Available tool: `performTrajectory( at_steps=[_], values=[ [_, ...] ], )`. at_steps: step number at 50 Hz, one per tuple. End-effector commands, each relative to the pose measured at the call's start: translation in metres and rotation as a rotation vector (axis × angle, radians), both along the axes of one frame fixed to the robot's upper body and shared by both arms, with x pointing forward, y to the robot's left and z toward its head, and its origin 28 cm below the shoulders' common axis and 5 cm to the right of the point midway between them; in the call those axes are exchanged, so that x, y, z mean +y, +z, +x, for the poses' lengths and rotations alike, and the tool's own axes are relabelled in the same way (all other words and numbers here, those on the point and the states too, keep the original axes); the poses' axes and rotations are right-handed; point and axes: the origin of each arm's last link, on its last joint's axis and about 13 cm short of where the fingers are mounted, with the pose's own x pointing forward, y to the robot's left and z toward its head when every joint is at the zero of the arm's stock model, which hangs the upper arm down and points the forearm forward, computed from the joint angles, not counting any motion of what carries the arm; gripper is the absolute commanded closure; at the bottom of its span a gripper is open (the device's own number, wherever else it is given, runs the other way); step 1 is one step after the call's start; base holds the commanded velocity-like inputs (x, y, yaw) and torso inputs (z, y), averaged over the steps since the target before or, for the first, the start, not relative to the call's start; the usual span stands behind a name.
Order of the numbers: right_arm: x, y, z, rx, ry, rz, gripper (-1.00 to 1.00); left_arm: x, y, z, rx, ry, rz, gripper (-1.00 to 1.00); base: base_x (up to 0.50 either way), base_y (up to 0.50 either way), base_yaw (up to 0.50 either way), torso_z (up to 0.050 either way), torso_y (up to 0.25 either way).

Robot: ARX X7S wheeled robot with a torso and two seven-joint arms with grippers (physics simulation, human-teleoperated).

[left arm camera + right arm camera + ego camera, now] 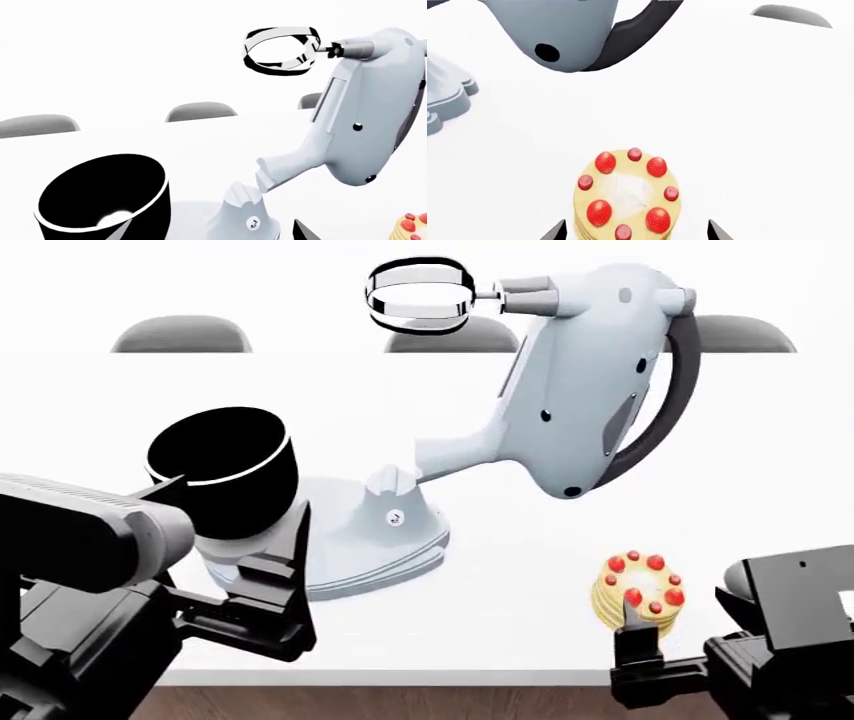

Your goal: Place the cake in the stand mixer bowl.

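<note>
Fingers of the right gripper sit spread either side of the cake, not yet clenched, so lifting it into the stand mixer bowl remains.

Legible text: none. One small round white badge sits on the mixer base. Its dark marks are too small to read.
</note>
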Motion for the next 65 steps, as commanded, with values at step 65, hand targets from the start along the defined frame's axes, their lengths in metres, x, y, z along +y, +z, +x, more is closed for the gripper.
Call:
performTrajectory(
  at_steps=[65],
  values=[
    [-0.008, -0.039, 0.018, 0.092, 0.022, 0.064, -1.00, -0.001, 0.000, 0.002, 0.002, -0.008, -0.004, -1.00, 0.00, 0.00, 0.00, 0.000, 0.000]
  ],
)
